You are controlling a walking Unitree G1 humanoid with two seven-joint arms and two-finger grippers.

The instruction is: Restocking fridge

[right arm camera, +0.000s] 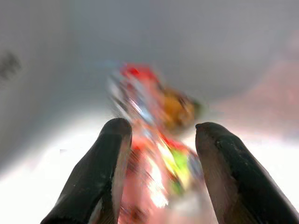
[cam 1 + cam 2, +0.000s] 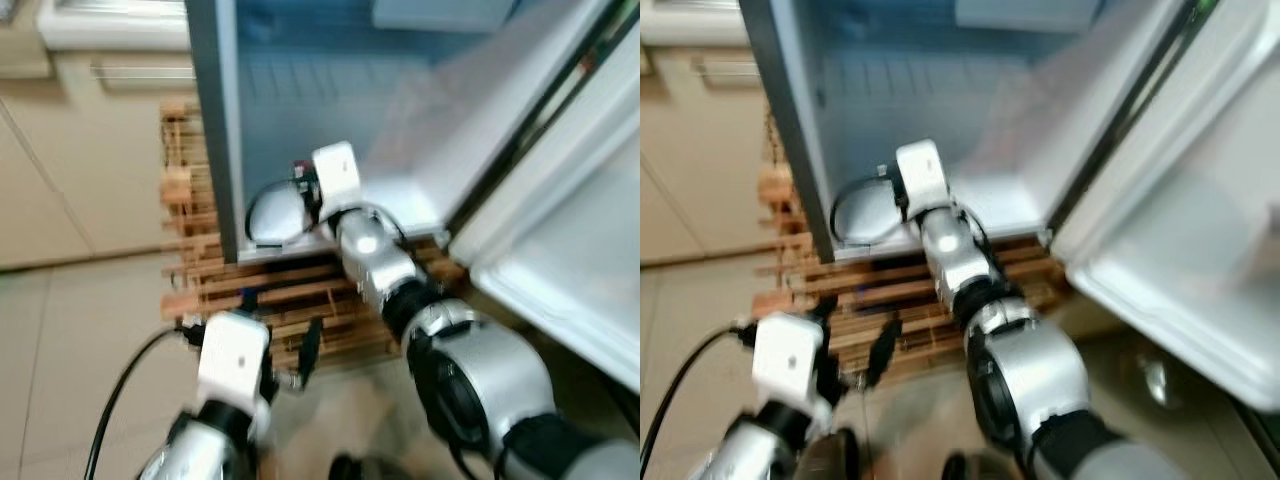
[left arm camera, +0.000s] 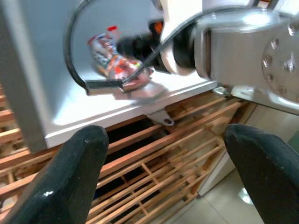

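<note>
Beige tile floor [image 2: 70, 340]; cream cabinets [image 2: 90, 150]

Glossy crinkled snack packet [image 3: 119, 65]; slatted wood pallet [image 2: 280, 300]; smooth fridge floor [image 3: 93, 105]

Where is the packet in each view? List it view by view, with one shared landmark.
Left eye: hidden behind the right wrist, on the fridge floor.
Right eye: likewise hidden behind that wrist.
Left wrist: packet upper middle, at the tip of the right gripper.
Right wrist: centre, blurred, straight ahead of that gripper.
Landmark: the white fridge floor.
</note>
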